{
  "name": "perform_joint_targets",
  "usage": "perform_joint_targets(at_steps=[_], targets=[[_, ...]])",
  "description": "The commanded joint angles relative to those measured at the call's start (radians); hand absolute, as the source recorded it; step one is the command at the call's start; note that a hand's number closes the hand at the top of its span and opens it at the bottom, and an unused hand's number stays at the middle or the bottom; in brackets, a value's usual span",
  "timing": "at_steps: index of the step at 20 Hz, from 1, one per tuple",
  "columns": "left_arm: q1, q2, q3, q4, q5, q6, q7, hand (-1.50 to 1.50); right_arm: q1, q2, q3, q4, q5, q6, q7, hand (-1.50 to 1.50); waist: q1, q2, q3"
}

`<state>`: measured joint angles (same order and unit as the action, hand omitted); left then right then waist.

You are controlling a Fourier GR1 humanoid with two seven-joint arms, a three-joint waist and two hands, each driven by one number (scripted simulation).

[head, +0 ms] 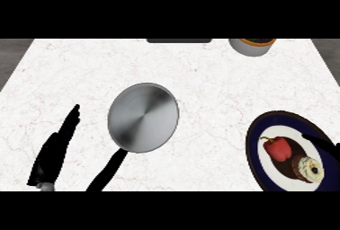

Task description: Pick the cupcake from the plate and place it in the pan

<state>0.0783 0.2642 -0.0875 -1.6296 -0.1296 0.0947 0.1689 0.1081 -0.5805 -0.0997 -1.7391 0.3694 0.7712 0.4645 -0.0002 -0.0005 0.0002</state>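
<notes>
Seemingly upright cupcake [309, 170] on plate [253, 139] beside pepper [279, 148].

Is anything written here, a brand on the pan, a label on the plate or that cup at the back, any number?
None: no word, number or sign can be read anywhere.
The pan is plain metal, the plate has a plain dark rim, and the cupcake, red pepper and container at the back show no print.

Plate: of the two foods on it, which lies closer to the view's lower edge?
The cupcake, dark with a pale ringed top. The red pepper lies further up and to the left on the plate.
</notes>
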Motion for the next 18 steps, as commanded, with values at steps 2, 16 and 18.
perform_joint_targets(at_steps=[2, 16, 18], targets=[[-0.045, 0.024, 0.063, -0.025, 0.022, -0.055, 0.063, 0.0, -0.002, 0.02, 0.022, 0.119, 0.135, -0.063, -0.143, -1.5, 0.001, 0.0, 0.0], [0.097, -0.022, 0.099, -0.05, -0.006, -0.103, -0.065, 0.0, -0.014, 0.145, -0.041, 0.159, 0.149, -0.086, -0.207, 1.5, 0.002, -0.001, 0.0], [0.049, -0.045, 0.069, -0.087, -0.045, -0.09, 0.038, 0.0, 0.011, 0.142, -0.053, 0.144, 0.127, -0.039, -0.219, 1.5, -0.001, -0.001, 0.0]])
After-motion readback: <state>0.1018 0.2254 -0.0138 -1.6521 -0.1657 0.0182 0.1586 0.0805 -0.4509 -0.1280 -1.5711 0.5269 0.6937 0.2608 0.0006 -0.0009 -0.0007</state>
